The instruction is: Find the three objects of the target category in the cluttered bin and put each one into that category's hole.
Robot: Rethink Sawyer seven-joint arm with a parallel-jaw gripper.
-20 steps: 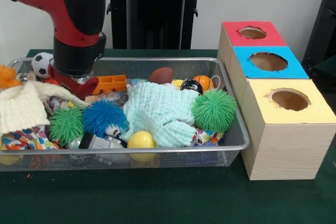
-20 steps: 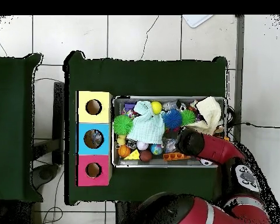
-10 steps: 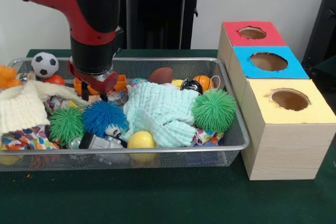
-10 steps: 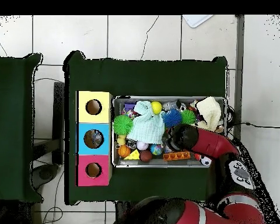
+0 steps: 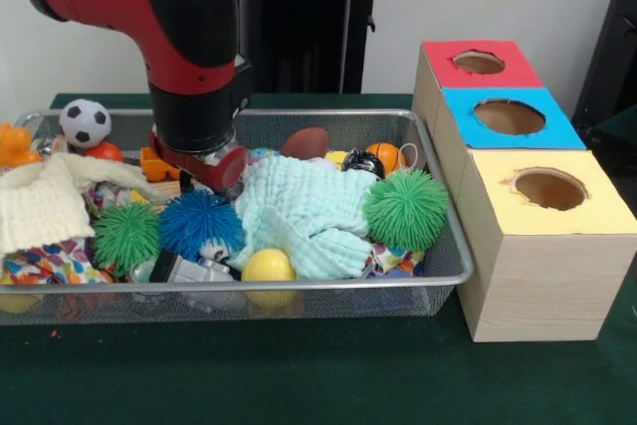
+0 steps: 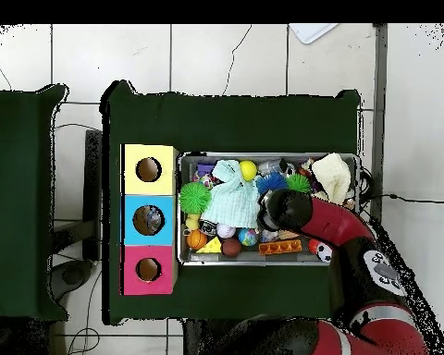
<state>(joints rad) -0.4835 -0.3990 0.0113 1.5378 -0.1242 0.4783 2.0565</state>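
Arm [image 5: 189, 37] slid sideways along bin [image 5: 453, 271] over last second, away from soccer ball [image 5: 84, 122], toward bin middle. Now it hangs low over toys beside mint cloth [image 5: 299, 211]. Orange tray, open to see before, now mostly hidden behind wrist. Pincer [image 5: 204, 168]: tips hidden, can't tell if spread or pinching.

Looks like still searching, nothing picked. Target kind unknown; maybe balls: soccer ball at far corner, yellow ball [image 5: 268, 266] at front rim. Boxes with holes [image 5: 549, 189] sit on worktop just beside bin. All three drops likely left.
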